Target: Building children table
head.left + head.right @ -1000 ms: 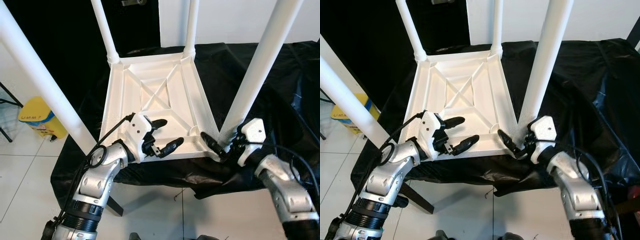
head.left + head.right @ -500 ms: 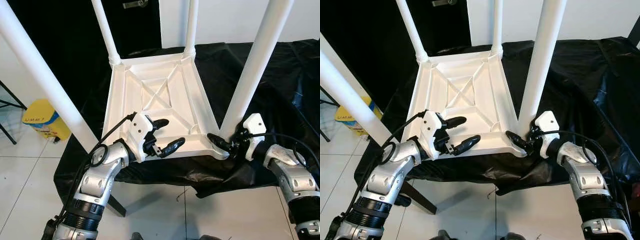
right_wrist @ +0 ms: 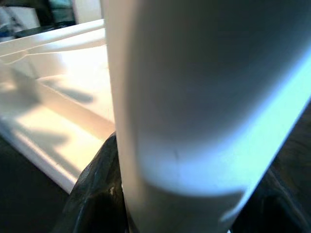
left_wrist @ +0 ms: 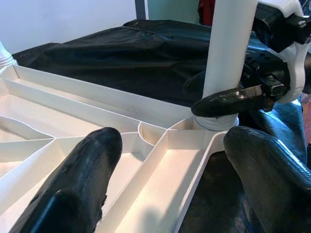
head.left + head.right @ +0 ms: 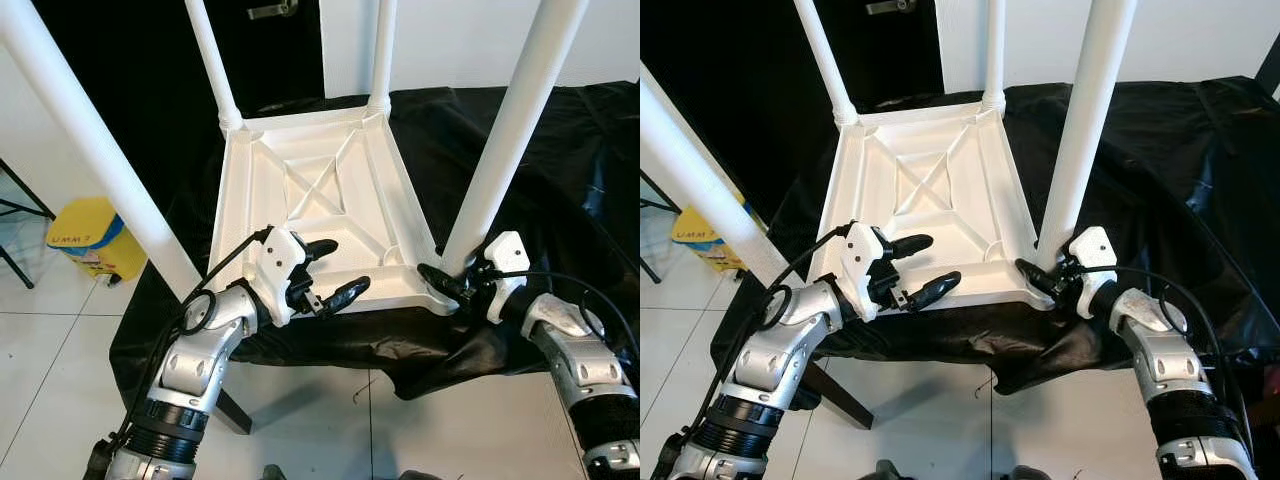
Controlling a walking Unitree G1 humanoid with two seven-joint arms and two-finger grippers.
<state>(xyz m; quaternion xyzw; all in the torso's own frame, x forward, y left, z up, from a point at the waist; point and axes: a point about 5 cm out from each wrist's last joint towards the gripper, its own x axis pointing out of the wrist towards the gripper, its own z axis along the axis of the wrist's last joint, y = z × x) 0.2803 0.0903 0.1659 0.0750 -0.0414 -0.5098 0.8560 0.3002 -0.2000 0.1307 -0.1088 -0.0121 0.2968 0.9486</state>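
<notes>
A: Where's the table [image 5: 320,205]?

B: Upside down on the black-draped surface [image 5: 560,150], legs up; stiff, light, smooth plastic, I'd judge.

A: Where to hold?

B: Low on the near right leg [image 5: 500,160], where the right claw [image 5: 452,287] grips it; the left claw [image 5: 328,272] gapes, empty, over the near rim; a yellow bin [image 5: 90,235] sits far left.

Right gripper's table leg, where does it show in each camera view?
Left eye view: leg rises from the tabletop's near right corner.
Right eye view: same corner, right of centre.
Left wrist view: standing at the tabletop's far corner.
Right wrist view: close up, between the fingers.
Shared landmark: right gripper clasping its base.
</notes>
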